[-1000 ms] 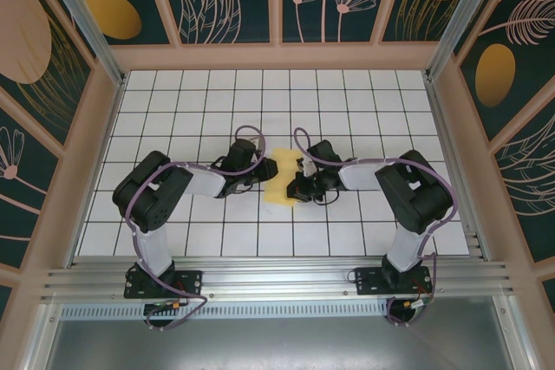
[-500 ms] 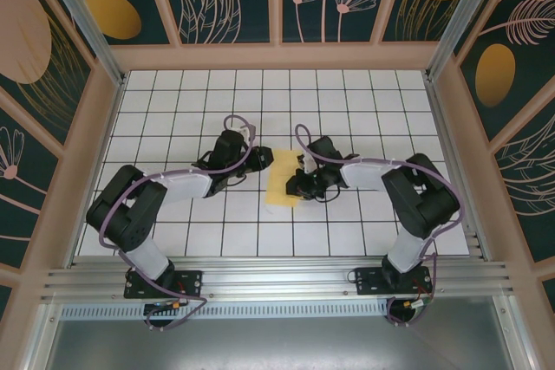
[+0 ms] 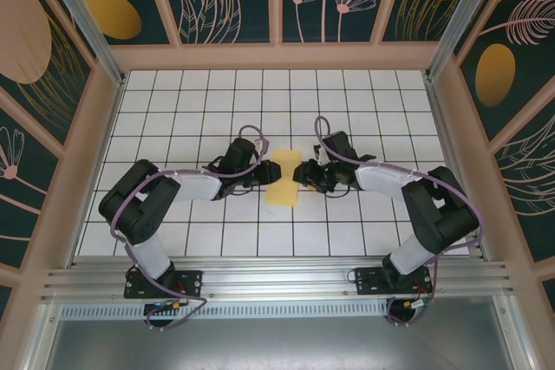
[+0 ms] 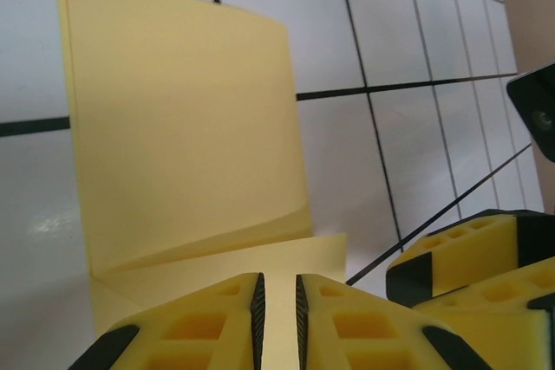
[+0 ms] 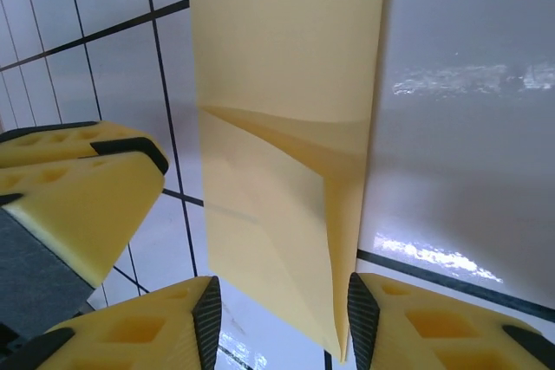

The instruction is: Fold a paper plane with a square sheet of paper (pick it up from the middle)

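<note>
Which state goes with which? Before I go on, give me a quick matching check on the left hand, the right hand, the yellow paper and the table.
Things:
1. left hand
2. right hand
3. square sheet of paper
4. table

States:
A. folded, with a slanted crease, lying on the tiles between the two hands
B. fingers wide apart, the end of the paper between them
C. white tiles with dark lines
D. fingers almost shut, with a thin slit left

Pairs: 1-D, 2-B, 3-A, 4-C
</note>
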Motion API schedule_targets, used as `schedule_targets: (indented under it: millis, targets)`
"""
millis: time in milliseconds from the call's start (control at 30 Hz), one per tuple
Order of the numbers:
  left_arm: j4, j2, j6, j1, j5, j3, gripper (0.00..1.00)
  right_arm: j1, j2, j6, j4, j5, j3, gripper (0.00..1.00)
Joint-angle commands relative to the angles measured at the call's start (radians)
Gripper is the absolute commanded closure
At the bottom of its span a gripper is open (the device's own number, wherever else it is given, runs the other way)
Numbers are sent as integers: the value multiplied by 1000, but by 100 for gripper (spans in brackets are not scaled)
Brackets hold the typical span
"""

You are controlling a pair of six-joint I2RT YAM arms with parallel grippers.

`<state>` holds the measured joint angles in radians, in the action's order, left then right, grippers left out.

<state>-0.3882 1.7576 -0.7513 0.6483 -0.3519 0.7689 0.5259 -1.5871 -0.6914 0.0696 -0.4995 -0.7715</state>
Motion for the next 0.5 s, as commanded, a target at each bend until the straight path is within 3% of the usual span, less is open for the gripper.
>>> schedule_targets:
  millis: [0,467]
  targets:
    - [28,22,13,4,2,24,79,-1,-34,-23,-49,-27,0,55]
    - [52,70,17,4,11,36,80,-1,-120,-23,-92,-66,-12,62]
